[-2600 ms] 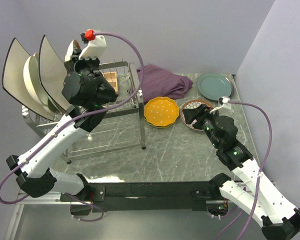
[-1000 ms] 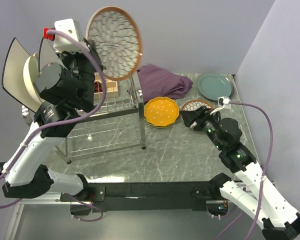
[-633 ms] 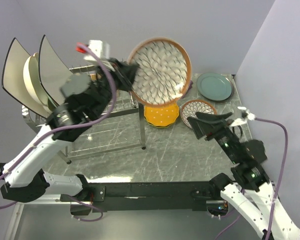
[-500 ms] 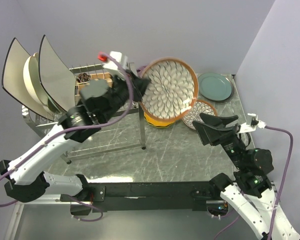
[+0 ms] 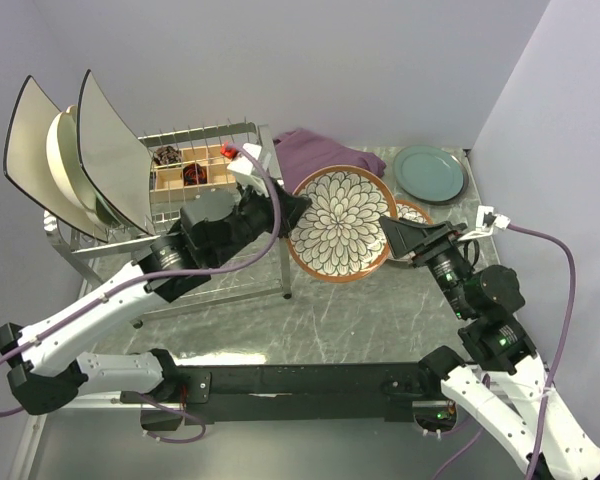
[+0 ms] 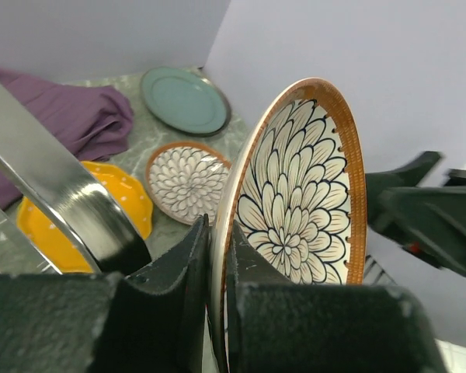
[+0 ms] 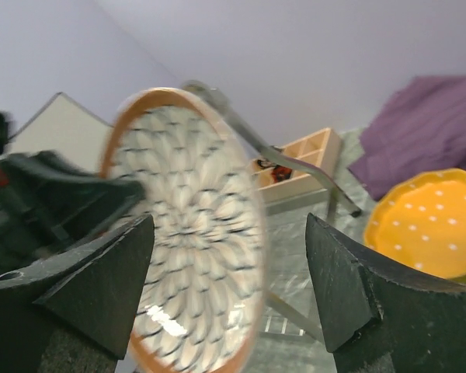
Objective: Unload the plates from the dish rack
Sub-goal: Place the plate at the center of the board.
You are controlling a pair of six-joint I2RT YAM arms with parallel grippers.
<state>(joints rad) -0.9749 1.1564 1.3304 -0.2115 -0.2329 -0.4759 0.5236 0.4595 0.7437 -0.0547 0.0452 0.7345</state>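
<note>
Centre frame, left gripper [image 5: 292, 212] clamped the plate [image 5: 342, 225] by its rim; right gripper [image 5: 402, 238] gaped open. Probably stiff, slick, breakable: take the rim.

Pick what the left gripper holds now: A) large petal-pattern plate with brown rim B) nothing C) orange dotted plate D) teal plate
A: in the left wrist view the left gripper clamps the rim of the large petal-pattern plate.

High rear camera looks down over the grey marbled counter [image 5: 360, 310]; both wrist cameras, facing each other, closely share the round brown-rimmed petal-patterned plate [image 5: 340, 225].
</note>
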